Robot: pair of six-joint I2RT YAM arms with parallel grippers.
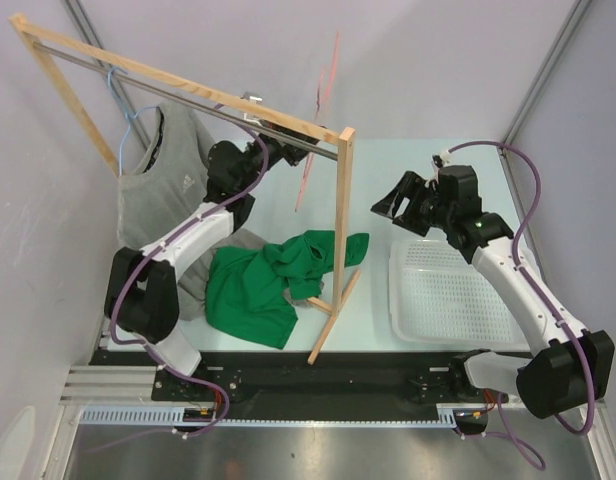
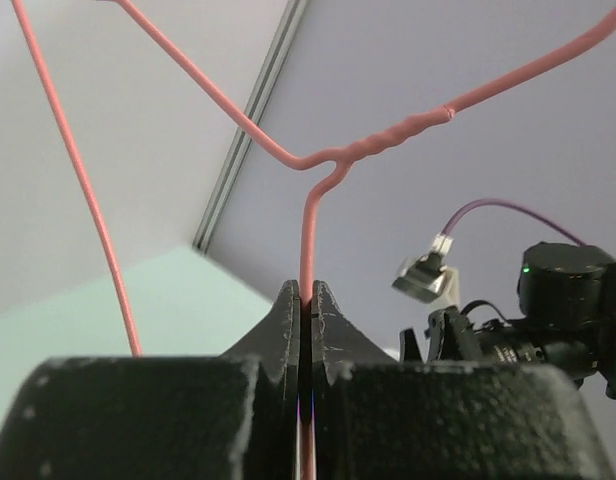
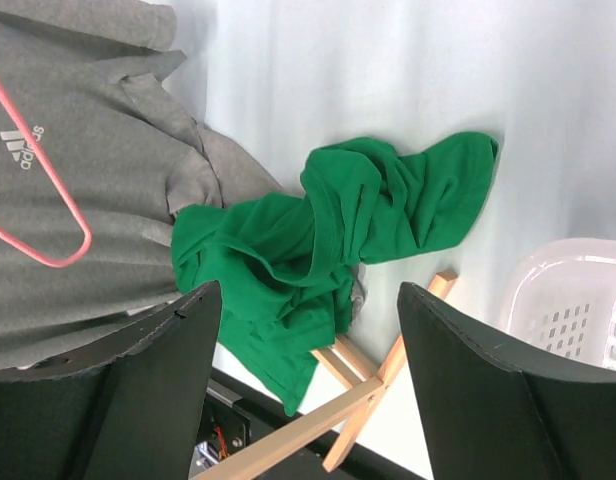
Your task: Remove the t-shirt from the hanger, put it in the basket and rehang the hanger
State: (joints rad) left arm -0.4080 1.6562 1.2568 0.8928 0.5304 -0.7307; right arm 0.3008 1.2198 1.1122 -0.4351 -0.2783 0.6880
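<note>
Pale green table (image 1: 388, 165) between grey walls: bare pink hanger (image 2: 307, 235) pinched, green t-shirt (image 1: 273, 285) lying free.
With the left gripper (image 2: 304, 300) clamped tight on the hanger's wire stem, the step is best done by lifting the wire away slowly, clear of the wooden rack (image 1: 340, 225), so that no cloth is snagged. The right gripper (image 3: 308, 295) is held wide open and empty. The t-shirt is seen crumpled on the table at six o'clock from the left gripper, against the rack's foot, with the white basket (image 1: 400, 300) at five o'clock. It appears limp, bunched in soft folds, one sleeve spread out.
</note>
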